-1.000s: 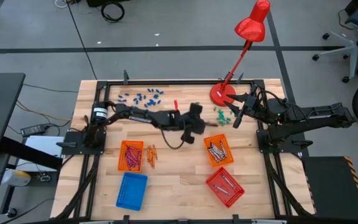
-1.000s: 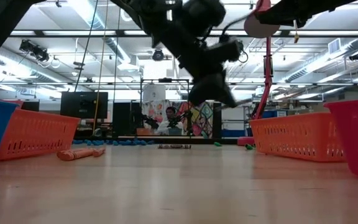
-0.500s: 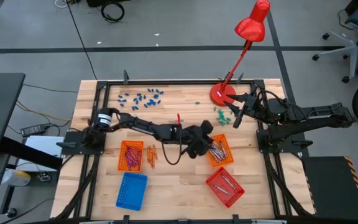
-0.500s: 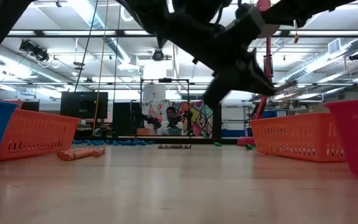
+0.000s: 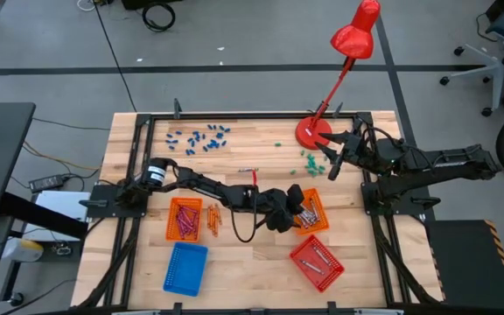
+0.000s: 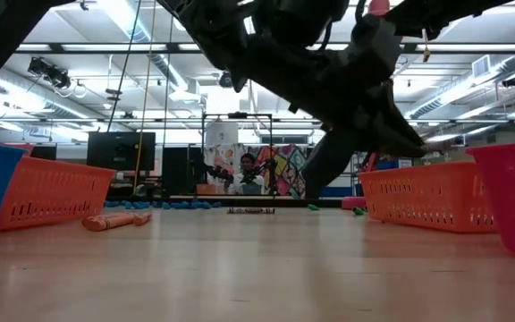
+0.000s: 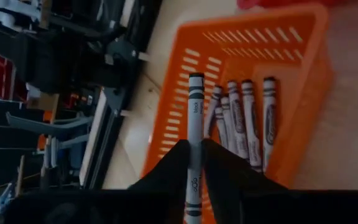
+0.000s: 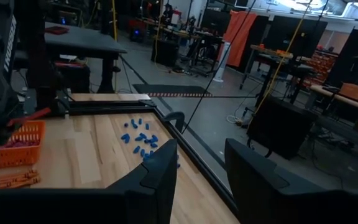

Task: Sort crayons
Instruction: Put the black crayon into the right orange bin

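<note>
My left gripper (image 5: pixel 296 207) hangs over the orange basket (image 5: pixel 315 220) right of the table's middle. It is shut on a grey-silver crayon (image 7: pixel 195 118). Several grey-silver crayons (image 7: pixel 244 121) lie flat on that basket's floor. Magenta crayons lie in the left orange basket (image 5: pixel 185 219), and orange crayons (image 5: pixel 213 219) lie on the table beside it. More crayons lie in the red basket (image 5: pixel 316 261). My right gripper (image 8: pixel 201 174) is open and empty at the far right, near the lamp's base. My left gripper pinches the grey-silver crayon's shaft (image 7: pixel 194 163) between its two fingers, near the crayon's back half. The crayon lies along the fingers, and its front half sticks out past the fingertips (image 7: pixel 178 152). It is lifted clear above the orange basket's floor.
A blue basket (image 5: pixel 186 267) stands at the near left. Small blue pieces (image 5: pixel 199 137) lie at the far left and green pieces (image 5: pixel 311 160) near the red lamp's base (image 5: pixel 313 131). The bare wood between the baskets is free room.
My left gripper has gone from the table's middle toward the near edge and the right, and now hangs over the orange basket with the grey crayons.
</note>
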You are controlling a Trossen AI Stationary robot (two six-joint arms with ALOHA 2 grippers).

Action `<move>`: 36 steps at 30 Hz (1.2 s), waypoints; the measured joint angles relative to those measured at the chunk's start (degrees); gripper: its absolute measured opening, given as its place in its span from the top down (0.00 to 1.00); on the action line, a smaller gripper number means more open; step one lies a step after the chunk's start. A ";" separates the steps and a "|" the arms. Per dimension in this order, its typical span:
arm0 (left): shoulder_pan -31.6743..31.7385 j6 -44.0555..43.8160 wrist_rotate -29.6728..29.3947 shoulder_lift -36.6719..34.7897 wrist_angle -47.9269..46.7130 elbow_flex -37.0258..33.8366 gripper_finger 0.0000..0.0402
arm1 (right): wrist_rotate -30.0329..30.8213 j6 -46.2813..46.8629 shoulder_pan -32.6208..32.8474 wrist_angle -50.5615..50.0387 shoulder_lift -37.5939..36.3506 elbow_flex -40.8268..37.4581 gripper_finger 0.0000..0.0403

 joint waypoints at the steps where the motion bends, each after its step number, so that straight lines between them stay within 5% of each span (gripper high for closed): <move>1: 0.06 0.00 -0.02 0.06 -0.20 0.00 0.83 | 0.00 0.10 0.00 0.02 0.00 0.00 0.65; 9: -0.05 -2.79 -1.31 0.06 0.19 0.02 0.70 | 0.02 0.13 0.00 -0.01 0.00 0.00 0.65; 14: -1.32 -6.01 -13.75 -1.55 -1.44 0.02 0.70 | 0.02 0.10 0.00 -0.16 0.00 0.00 0.65; 25: 1.66 -13.92 -30.91 -7.11 -18.60 0.04 0.70 | -0.06 0.15 0.00 -0.51 0.01 0.00 0.65; 30: 5.46 -27.87 -28.56 -7.11 -35.32 0.02 0.70 | -0.26 0.19 -0.02 -0.33 0.00 0.00 0.65; 36: 10.52 -42.03 -16.85 -7.11 -47.50 0.00 0.70 | -0.28 0.18 -0.01 -0.26 0.02 0.00 0.65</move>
